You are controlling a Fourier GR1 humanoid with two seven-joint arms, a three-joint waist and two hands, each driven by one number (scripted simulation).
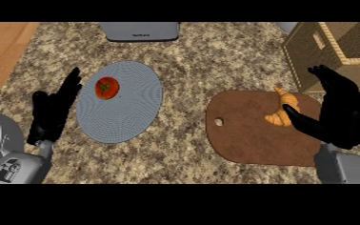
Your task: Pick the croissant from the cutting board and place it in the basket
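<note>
Speckled stone surface (204,62) carries everything. Nearest, the left hand (53,109) rests open at the left edge. The right hand (330,112), fingers spread, thumb touching the croissant (283,108) on the cutting board (253,133), is at the grasp step. Next: close, lift, carry to the basket (327,52) beyond.

The counter (211,57) looks like speckled granite, mottled tan and grey. The cutting board (246,138) is a smooth, matt brown, wood-like. The round plate (130,119) at left shows a fine woven, cloth-like grey texture and carries a glossy red tomato (106,87). The basket (330,47) at far right looks like woven wicker. The croissant (283,109) has a ridged golden crust. Both hands (53,109) look matt black.
</note>
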